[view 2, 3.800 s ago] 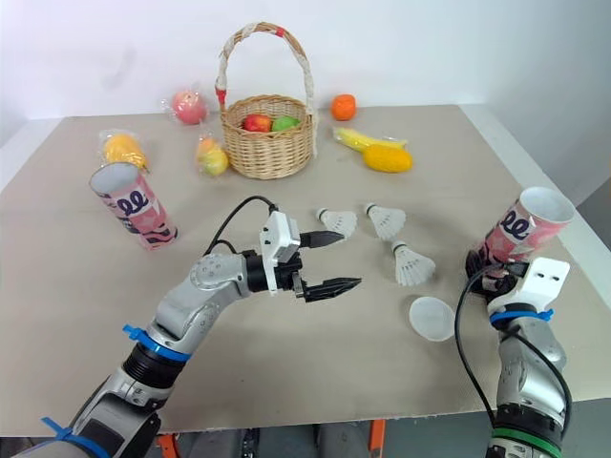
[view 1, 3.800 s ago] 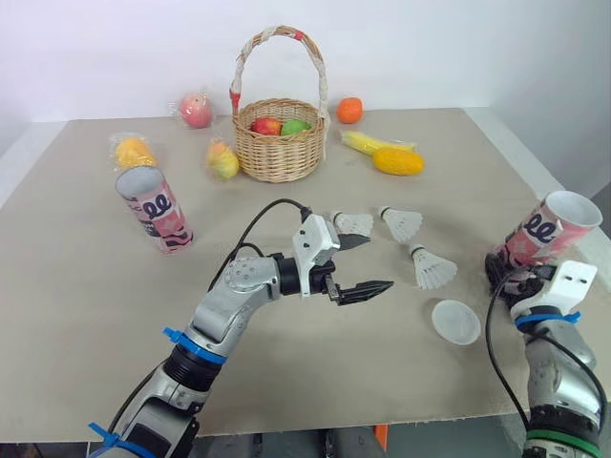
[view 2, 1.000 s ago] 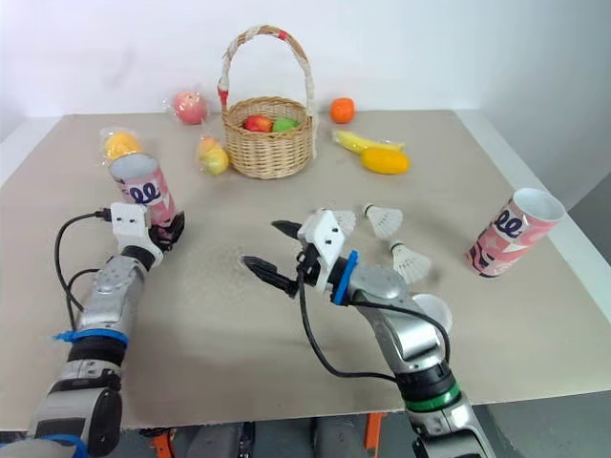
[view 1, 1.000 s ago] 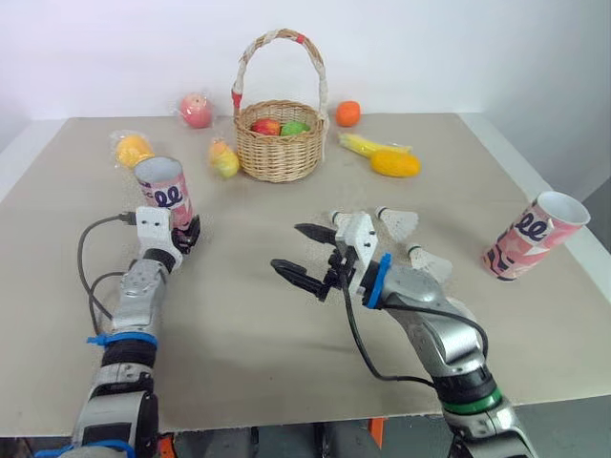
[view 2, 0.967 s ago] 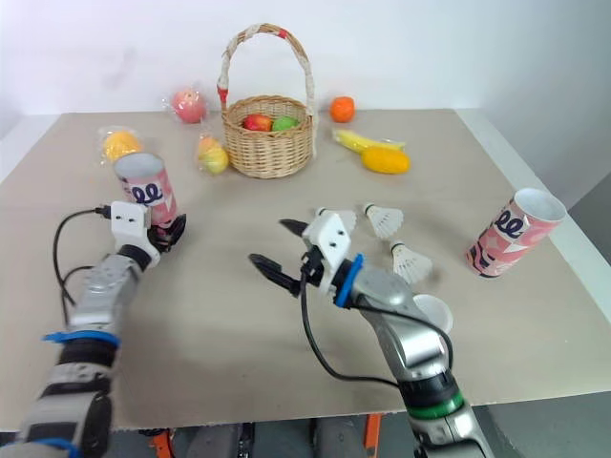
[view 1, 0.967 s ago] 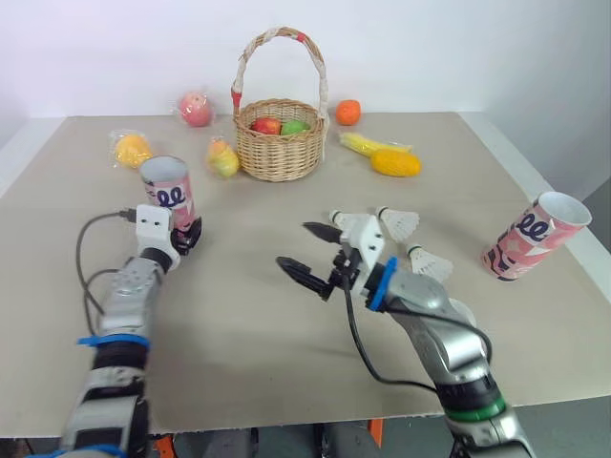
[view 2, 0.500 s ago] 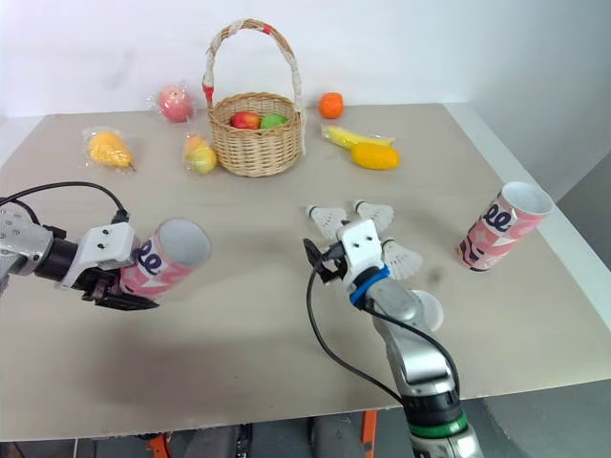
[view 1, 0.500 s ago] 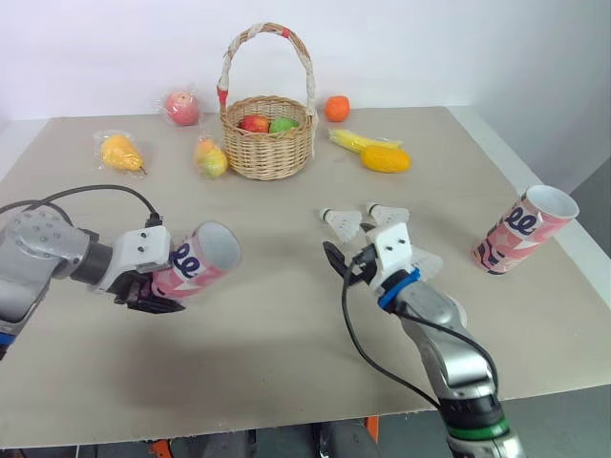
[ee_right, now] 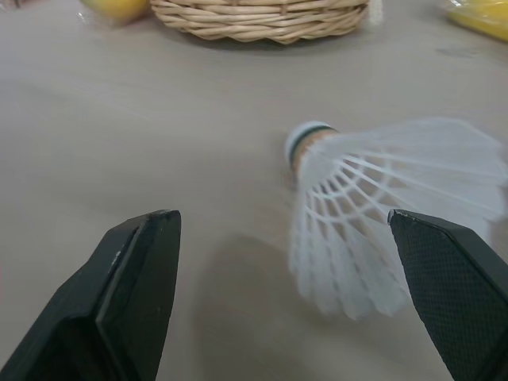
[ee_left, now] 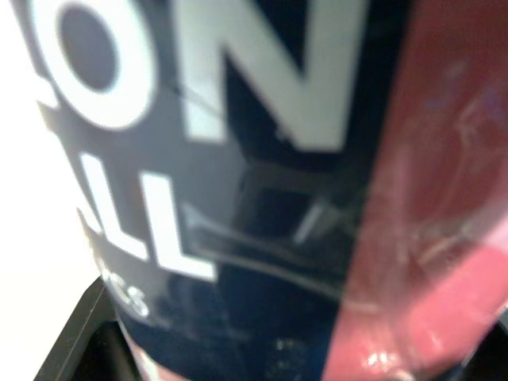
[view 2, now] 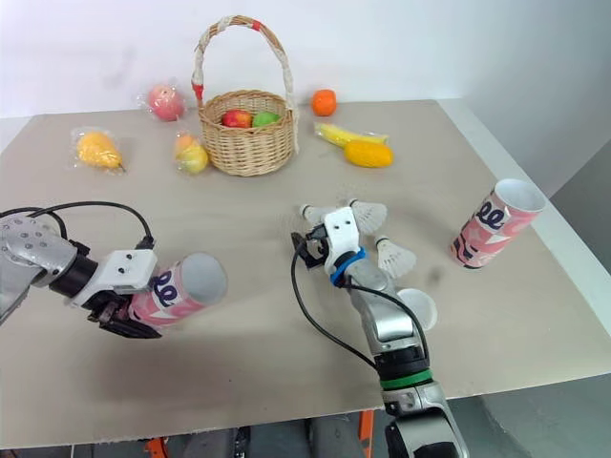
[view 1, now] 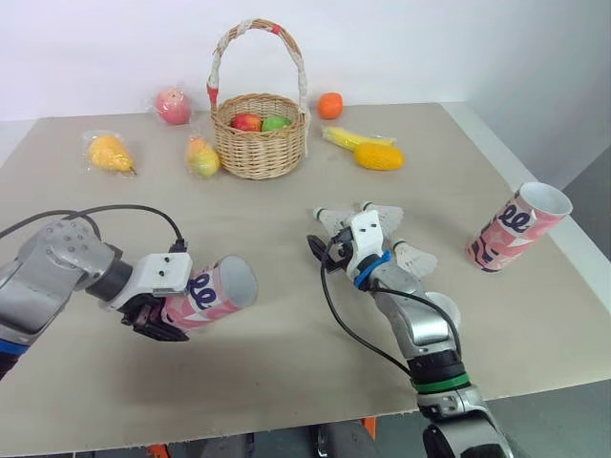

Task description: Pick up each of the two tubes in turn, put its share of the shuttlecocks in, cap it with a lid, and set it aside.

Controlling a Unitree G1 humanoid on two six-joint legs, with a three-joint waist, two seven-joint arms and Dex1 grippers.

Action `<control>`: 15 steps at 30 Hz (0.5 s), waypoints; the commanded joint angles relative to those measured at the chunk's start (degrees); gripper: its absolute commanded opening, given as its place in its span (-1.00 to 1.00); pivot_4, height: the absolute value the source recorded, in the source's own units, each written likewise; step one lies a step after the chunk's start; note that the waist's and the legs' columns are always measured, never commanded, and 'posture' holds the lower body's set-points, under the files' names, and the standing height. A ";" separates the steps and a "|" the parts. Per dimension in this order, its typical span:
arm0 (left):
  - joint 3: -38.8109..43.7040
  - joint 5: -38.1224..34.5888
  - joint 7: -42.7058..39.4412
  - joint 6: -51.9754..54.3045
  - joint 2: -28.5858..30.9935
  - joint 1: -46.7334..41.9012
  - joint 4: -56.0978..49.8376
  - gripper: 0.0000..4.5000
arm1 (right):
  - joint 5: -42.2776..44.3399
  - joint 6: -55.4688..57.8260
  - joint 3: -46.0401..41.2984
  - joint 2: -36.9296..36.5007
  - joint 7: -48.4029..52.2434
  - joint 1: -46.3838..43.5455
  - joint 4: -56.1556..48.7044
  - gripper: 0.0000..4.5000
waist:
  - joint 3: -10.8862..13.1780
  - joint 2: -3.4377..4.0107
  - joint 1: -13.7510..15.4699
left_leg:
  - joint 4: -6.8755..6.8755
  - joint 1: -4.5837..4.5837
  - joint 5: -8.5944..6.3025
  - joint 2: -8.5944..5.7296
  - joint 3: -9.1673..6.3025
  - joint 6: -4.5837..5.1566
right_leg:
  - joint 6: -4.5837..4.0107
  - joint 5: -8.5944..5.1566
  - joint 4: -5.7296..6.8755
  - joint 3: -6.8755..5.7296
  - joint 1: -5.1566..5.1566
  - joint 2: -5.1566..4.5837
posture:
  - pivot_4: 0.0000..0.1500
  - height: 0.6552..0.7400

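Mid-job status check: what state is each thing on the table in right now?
near tube: uncapped, tipped sideways, held.
left gripper: shut on near tube.
far tube: capped, on table.
shuttlecocks: three, loose on table.
right gripper: open, at one of them.
lid: lying on table, unused.

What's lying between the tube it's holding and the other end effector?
Nothing: bare table separates the tube from the right end effector in the left eye view.

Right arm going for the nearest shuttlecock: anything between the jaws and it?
Nothing visible. The right gripper has its jaws open, and the shuttlecock lies on bare table just ahead of them. The left gripper holds the tube far aside.
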 commanded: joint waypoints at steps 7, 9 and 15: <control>1.15 2.38 1.98 -0.55 0.72 0.60 -0.72 0.44 | 1.98 -3.00 -2.22 2.29 0.99 -3.77 4.66 -0.57 | 0.00 0.00 0.00 | 0.03 0.01 0.01 0.00 0.02 -0.01 | -0.05 0.07 0.01 0.02 0.01 0.00 | 1.00 1.00; 1.21 2.71 2.44 -0.57 0.63 0.74 -0.73 0.44 | 2.16 -3.18 -2.28 2.21 1.45 -3.47 4.09 -0.99 | 0.00 0.00 0.01 | 0.03 0.00 0.01 -0.01 0.04 -0.01 | -0.24 0.18 0.01 0.03 0.00 0.00 | 1.00 1.00; 1.45 3.89 5.03 0.07 -0.54 -1.57 1.35 0.44 | 18.47 4.11 0.23 -8.36 23.25 2.95 -23.91 -0.99 | 0.05 0.08 0.31 | 0.04 -0.06 0.00 -0.01 -0.08 -0.01 | -0.23 0.17 0.01 -0.05 0.01 -0.06 | 1.00 1.00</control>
